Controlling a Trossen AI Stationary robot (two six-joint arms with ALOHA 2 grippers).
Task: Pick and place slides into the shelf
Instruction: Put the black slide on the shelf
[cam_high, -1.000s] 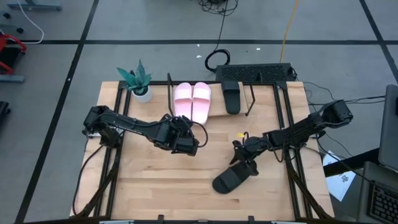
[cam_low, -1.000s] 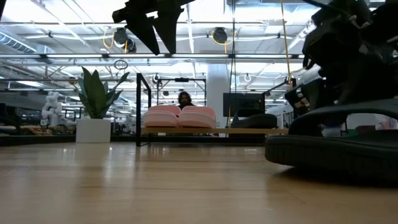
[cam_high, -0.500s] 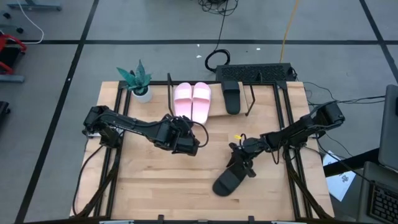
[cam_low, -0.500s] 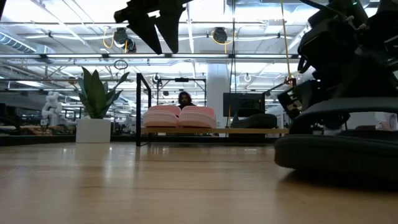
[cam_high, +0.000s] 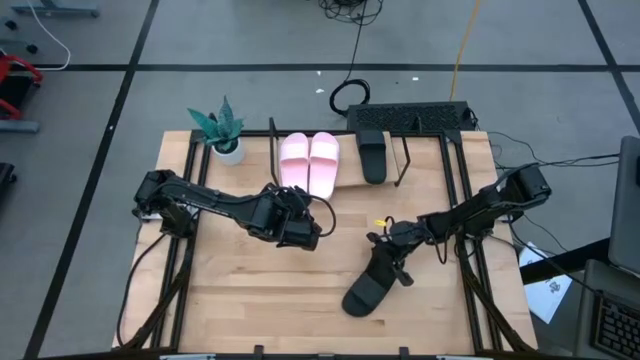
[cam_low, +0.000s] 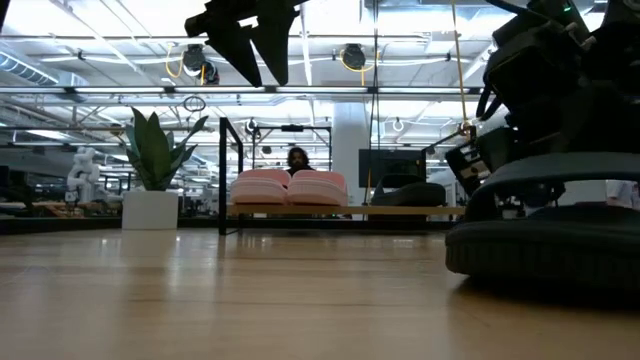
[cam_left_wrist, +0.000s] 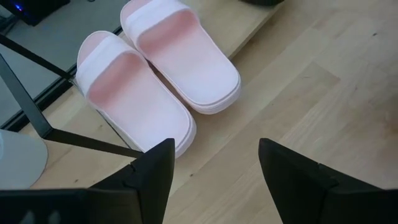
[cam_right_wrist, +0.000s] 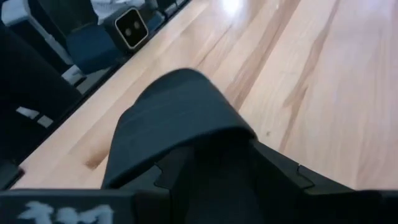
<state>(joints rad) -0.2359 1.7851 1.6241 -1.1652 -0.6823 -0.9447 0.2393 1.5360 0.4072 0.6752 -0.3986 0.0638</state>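
1. The loose black slide (cam_high: 368, 287) is held just above the surface at the near right, well apart from the shelf (cam_high: 348, 180). Over the last second it is swinging round, its toe end coming nearer the front edge, while its strap end is staying under the right claw (cam_high: 392, 256).
2. The right claw is pulling in from the right and is working at the slide's strap (cam_right_wrist: 180, 118); the right wrist view shows the dark fingers closed against the strap, so I judge them clamped on it, and the sole is just off the surface in the low view.
3. On the shelf, the pink pair (cam_high: 309, 163) is sitting at the left, and one black slide (cam_high: 373, 158) is sitting to the right of them. A free place appears to remain at the shelf's right end, beside the wire frame (cam_high: 403, 160).
4. The left claw (cam_left_wrist: 214, 168) is hovering with fingers apart and empty, just near of the pink pair, and is holding its place.
5. A potted plant (cam_high: 222, 131) is standing at the far left, clear of the route. The left arm is lying left of the likely path; I see no obstruction.
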